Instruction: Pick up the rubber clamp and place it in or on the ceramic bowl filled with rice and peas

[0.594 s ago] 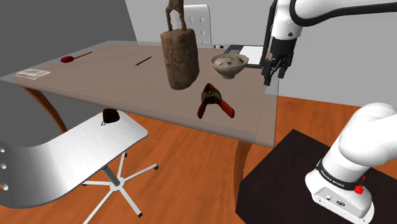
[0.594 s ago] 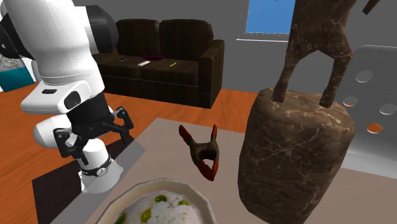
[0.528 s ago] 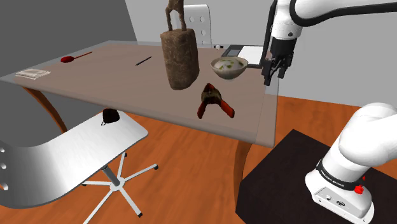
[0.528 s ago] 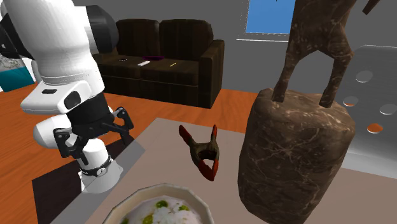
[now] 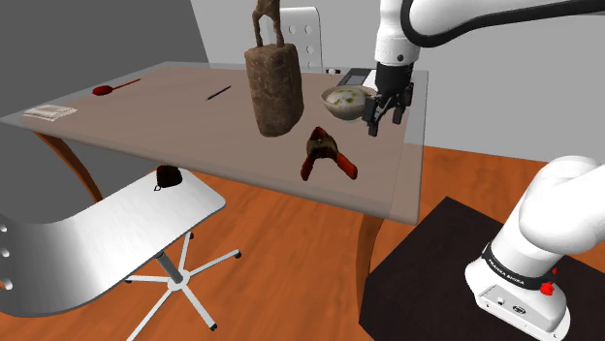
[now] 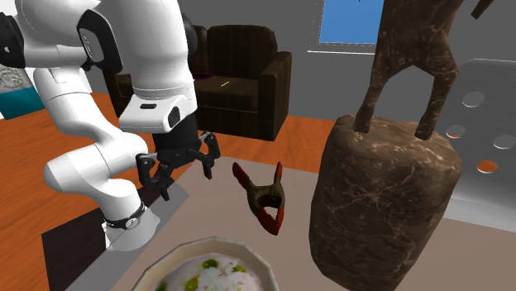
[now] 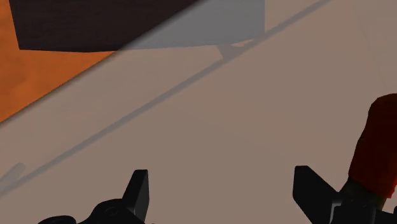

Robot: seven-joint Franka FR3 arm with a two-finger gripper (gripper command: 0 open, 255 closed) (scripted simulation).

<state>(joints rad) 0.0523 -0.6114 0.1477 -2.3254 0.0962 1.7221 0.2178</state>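
Note:
The clamp [image 5: 325, 154] is dark brown with red handle tips and lies on the brown table [image 5: 165, 116], near its front edge, beside a tall brown statue. It also shows in the second exterior view as the clamp [image 6: 264, 198]. One red handle tip [image 7: 380, 149] sits just beyond a finger in the wrist view. The pale bowl [image 5: 348, 100] of white rice and green peas stands behind the clamp; its rim [image 6: 248, 252] shows close up. My gripper [image 5: 382, 112] hangs open above the table, just to the shoulder view's right of the bowl, with nothing between its fingers [image 7: 139, 188].
A tall brown statue [image 5: 272, 89] stands on the table next to the bowl and clamp. A pen [image 5: 218, 93], a red item [image 5: 103, 90] and a booklet [image 5: 49, 112] lie farther along. A white swivel chair [image 5: 126, 228] stands in front. A dark sofa [image 6: 240, 78] is behind.
My arm has swung toward the shoulder view's left, carrying the open gripper from beyond the table's end to a spot over the table beside the bowl. The clamp has not moved, but the bowl has settled slightly lower.

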